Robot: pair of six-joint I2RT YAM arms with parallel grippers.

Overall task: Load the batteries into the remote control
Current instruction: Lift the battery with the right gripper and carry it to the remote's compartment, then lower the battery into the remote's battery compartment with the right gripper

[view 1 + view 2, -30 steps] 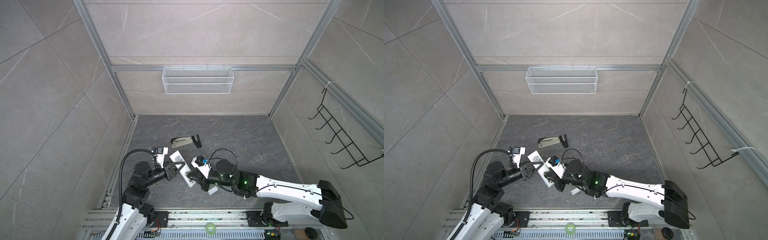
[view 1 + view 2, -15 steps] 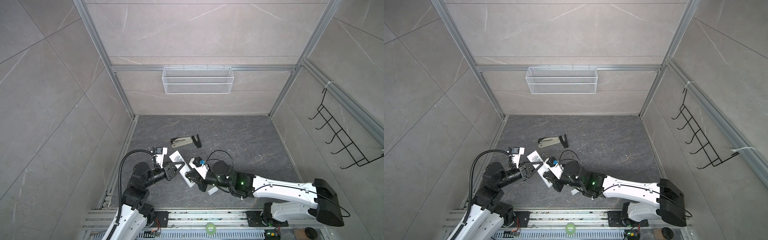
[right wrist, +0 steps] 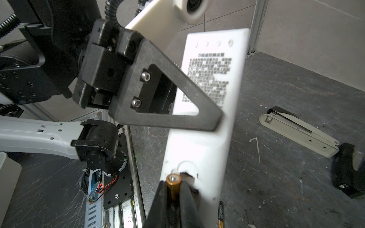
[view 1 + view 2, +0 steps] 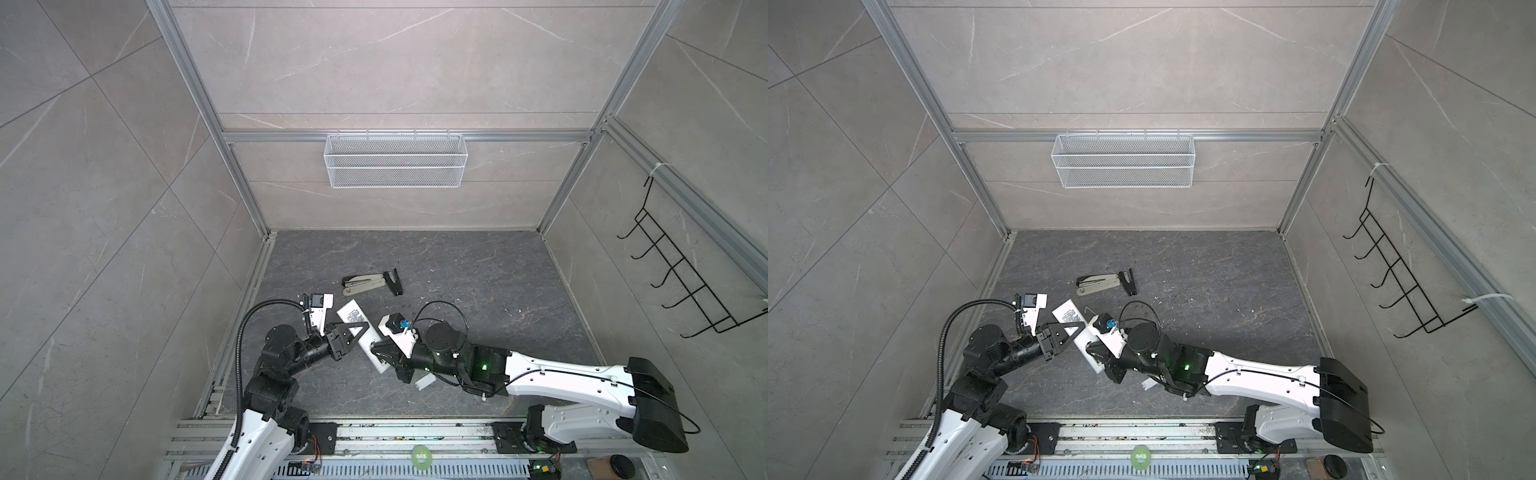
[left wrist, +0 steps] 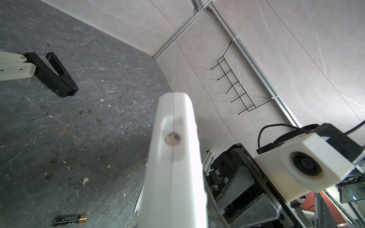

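The white remote control (image 4: 351, 316) (image 4: 1065, 311) is lifted off the floor, label side up, and my left gripper (image 4: 362, 328) is shut across its middle. In the right wrist view a black left finger (image 3: 167, 102) lies over the remote (image 3: 209, 59). My right gripper (image 3: 173, 189) is shut on a battery (image 3: 173, 184), whose gold end touches a dark opening at the remote's near end. In both top views the right gripper (image 4: 376, 347) (image 4: 1090, 351) meets that end. A second battery (image 3: 220, 214) (image 5: 70, 219) lies on the floor beside the remote.
A beige-and-black stapler (image 4: 365, 284) (image 3: 296, 130) lies opened out behind the remote. A small white flat piece (image 4: 424, 381) rests on the floor under the right arm. A wire basket (image 4: 395, 160) hangs on the back wall and a black hook rack (image 4: 685, 286) on the right wall.
My right gripper has moved a little to the left with the battery, up to the remote's near end. The left arm and the remote have stayed where they were.
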